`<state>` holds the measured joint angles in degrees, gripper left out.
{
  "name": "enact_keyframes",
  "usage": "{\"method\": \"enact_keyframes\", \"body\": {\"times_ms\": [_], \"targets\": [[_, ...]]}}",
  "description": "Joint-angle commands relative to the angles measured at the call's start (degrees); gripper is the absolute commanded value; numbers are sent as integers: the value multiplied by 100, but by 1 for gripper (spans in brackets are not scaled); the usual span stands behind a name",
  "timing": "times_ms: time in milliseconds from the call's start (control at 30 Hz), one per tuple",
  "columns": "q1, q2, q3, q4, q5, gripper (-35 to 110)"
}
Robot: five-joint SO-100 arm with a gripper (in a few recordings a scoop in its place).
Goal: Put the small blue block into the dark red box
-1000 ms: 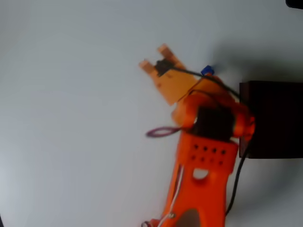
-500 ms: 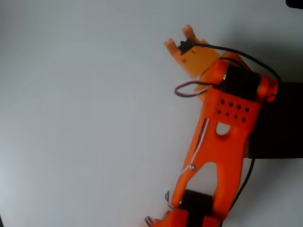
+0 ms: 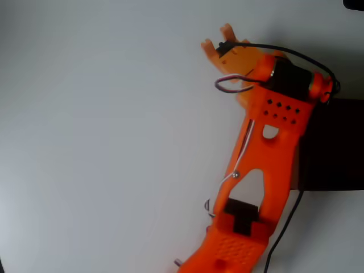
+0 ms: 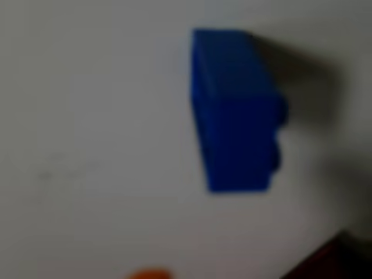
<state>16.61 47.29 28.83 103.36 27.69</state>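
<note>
- The small blue block (image 4: 235,110) sits loose on the white table (image 3: 102,136), close under the wrist camera, with a corner of the dark red box (image 4: 331,261) just beyond it toward the lower right of that view.
- From above, the gripper (image 3: 219,41) reaches past the dark red box's (image 3: 333,145) upper-left corner; its fingers (image 3: 228,29) look slightly parted, holding nothing I can see.
- Risk: the fingers could come down off-centre and shove the block away, or nudge it against the box wall, where one finger might not fit between.
- Count: one block, one box, one arm.
</note>
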Motion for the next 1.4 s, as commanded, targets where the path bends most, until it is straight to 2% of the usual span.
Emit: {"method": "enact_keyframes", "body": {"times_ms": [0,467,1367], "targets": [[0,105,-255,141,105,22],[-290,-369,-492,141,334,22],[-9,-1468,-1354,158,343,22]]}}
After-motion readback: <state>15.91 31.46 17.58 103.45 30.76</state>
